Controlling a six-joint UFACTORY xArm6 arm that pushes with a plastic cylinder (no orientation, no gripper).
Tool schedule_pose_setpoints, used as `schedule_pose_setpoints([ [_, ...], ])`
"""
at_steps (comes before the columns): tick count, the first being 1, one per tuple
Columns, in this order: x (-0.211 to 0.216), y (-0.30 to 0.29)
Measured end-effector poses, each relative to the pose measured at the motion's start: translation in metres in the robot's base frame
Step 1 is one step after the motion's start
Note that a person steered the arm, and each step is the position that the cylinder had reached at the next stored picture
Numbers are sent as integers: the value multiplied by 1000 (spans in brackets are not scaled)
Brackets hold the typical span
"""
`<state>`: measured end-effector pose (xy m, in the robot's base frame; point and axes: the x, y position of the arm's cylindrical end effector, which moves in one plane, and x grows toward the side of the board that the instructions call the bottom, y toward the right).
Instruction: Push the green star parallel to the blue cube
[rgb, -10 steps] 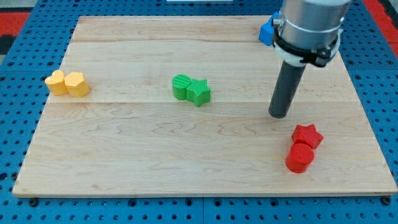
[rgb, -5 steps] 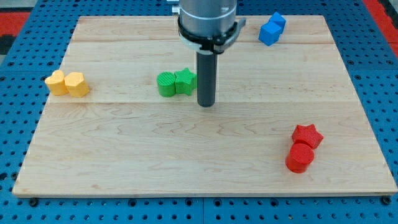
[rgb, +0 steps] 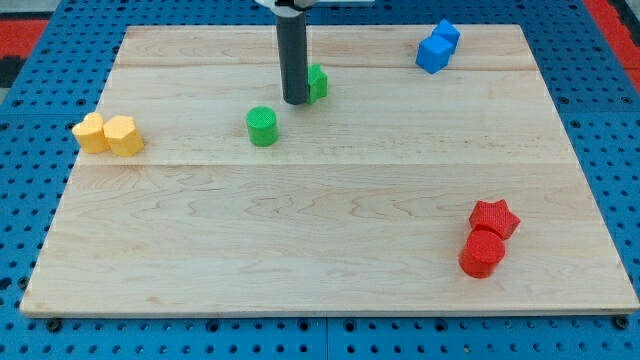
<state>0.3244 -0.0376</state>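
The green star (rgb: 317, 82) lies near the view's top centre, partly hidden behind my rod. My tip (rgb: 295, 101) touches its left side. The green cylinder (rgb: 262, 126) stands apart, below and left of the tip. The blue cube (rgb: 432, 53) sits at the view's top right, with a second blue block (rgb: 446, 34) just behind it. The star is well to the left of the cube and a little lower in the view.
Two yellow blocks (rgb: 108, 133) sit together at the view's left edge of the wooden board (rgb: 330, 240). A red star (rgb: 494, 217) and a red cylinder (rgb: 482, 253) sit together at the lower right.
My tip swept from the right across to the green pair, then up the view. The green star moved up and right, away from the green cylinder, which shifted slightly left.
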Motion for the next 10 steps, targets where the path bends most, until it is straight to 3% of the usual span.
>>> schedule_pose_setpoints([
  [1,-18,-36],
  [2,-37,-29],
  [4,-27,104],
  [7,-21,139],
  [8,19,167],
  [10,31,41],
])
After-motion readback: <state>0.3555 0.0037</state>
